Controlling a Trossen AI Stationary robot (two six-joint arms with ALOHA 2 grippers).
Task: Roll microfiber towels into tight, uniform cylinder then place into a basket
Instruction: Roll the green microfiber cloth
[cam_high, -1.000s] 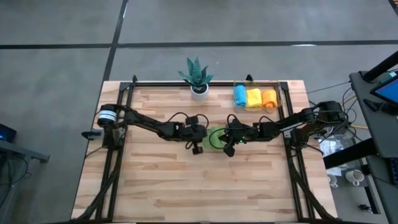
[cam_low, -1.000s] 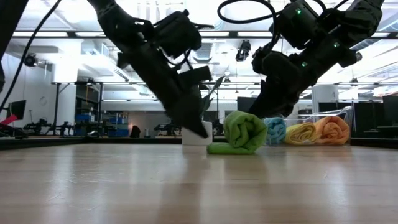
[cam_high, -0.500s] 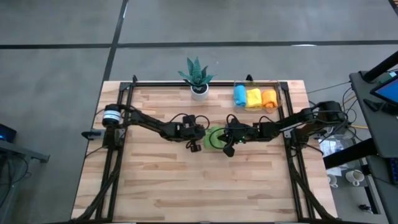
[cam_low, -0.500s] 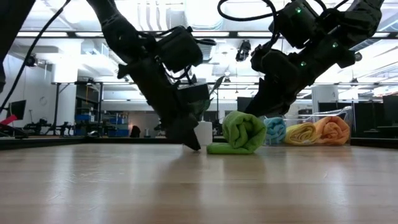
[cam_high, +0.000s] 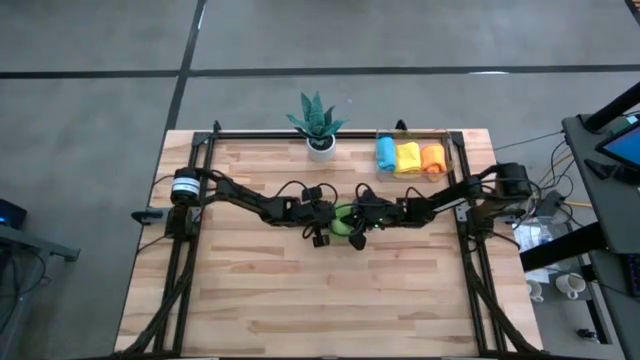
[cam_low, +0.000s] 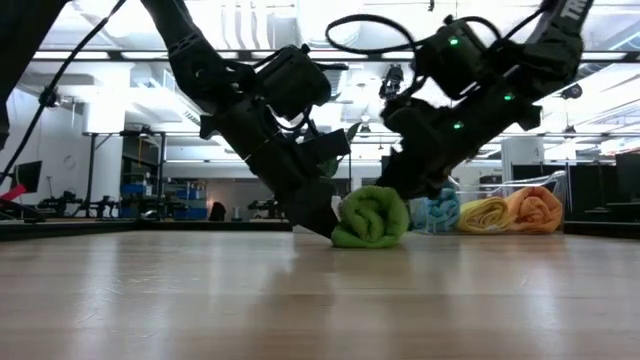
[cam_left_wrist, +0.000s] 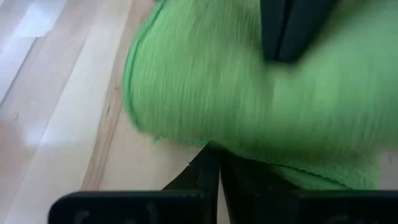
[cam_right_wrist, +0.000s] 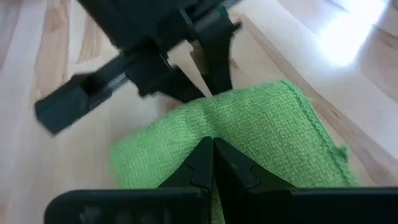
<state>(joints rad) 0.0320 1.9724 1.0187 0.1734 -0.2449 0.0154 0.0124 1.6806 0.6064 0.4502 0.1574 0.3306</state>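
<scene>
Two closed grippers meet at the table's (cam_high: 250, 290) middle: the left gripper (cam_high: 328, 223) and the right gripper (cam_high: 352, 222), fingers pressed together, touch the rolled green towel (cam_low: 370, 216) from either side; the letters "TR" are readable on the right arm; beyond, blue, yellow and orange rolls fill the basket (cam_high: 450, 150) at the far right corner

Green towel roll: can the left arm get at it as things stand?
Probably yes. The left tool, shut, is already down at the table right beside the green towel roll, nothing between them. The right tool, also shut, crowds the roll's other side only.
</scene>
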